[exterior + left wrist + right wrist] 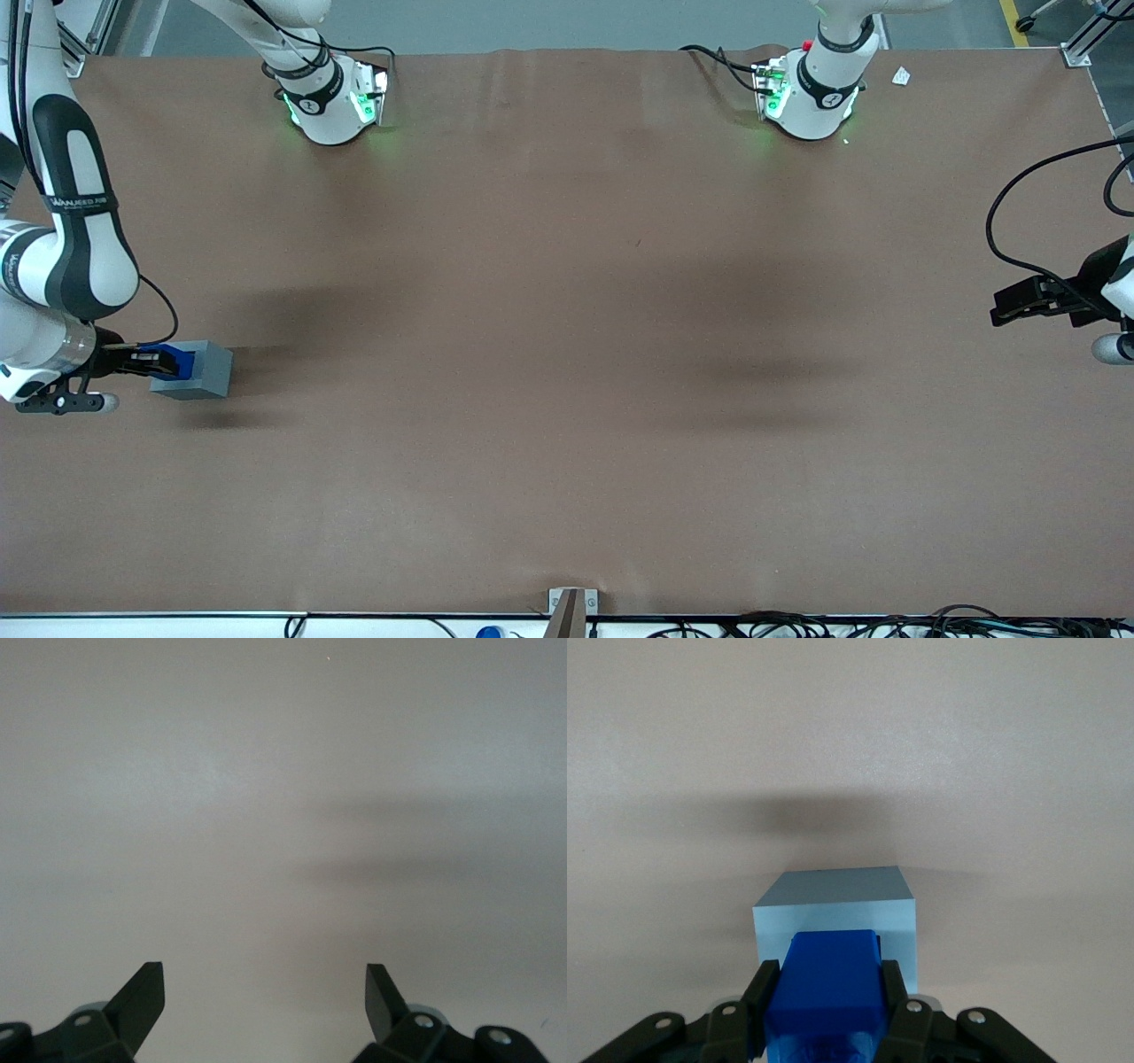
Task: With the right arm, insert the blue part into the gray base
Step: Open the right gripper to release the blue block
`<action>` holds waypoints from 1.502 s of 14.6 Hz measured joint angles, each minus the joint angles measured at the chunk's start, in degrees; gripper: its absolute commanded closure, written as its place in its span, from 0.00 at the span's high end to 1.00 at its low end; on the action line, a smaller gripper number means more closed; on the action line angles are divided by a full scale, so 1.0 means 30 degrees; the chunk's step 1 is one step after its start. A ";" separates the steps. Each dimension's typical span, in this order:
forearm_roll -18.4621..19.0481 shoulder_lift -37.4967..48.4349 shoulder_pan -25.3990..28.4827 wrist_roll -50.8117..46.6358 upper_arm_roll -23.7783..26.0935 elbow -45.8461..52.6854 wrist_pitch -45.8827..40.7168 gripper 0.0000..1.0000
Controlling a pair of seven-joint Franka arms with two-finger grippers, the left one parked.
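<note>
Though partly hidden by end effector (827,1001), blue part (830,979) atop gray base (837,895).

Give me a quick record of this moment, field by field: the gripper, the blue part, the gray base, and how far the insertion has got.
gripper: right arm's gripper, over the gray base, shut on the blue part
blue part: held between the fingers, directly above the base's top face
gray base: on the brown table, toward the working arm's end
insertion: part is at the base; whether it is seated cannot be told
</note>
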State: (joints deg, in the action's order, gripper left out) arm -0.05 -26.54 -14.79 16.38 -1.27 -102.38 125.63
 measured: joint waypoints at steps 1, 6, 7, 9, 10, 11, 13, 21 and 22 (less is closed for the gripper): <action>0.0000 -0.0012 0.0000 0.0000 0.0000 0.0013 0.0005 0.02; 0.0000 -0.0036 0.0001 -0.0001 0.0000 0.0049 -0.0013 0.03; 0.0000 -0.0042 0.0002 -0.0001 0.0000 0.0058 -0.0024 0.03; 0.0000 -0.0045 0.0003 -0.0001 0.0000 0.0065 -0.0051 0.03; 0.0000 -0.0044 0.0004 -0.0001 0.0001 0.0074 -0.0119 0.03; 0.0000 -0.0044 0.0004 -0.0001 0.0001 0.0101 -0.0266 0.03; -0.0001 -0.0114 0.0003 -0.0001 -0.0001 0.0111 -0.0618 0.03; -0.0004 -0.0464 0.0005 -0.0005 -0.0003 0.0147 -0.0696 1.00; -0.0004 -0.0465 0.0003 -0.0005 -0.0007 0.0147 -0.0696 1.00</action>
State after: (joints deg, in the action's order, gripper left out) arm -0.06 -27.93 -14.78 16.37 -1.29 -101.93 123.54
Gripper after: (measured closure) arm 0.366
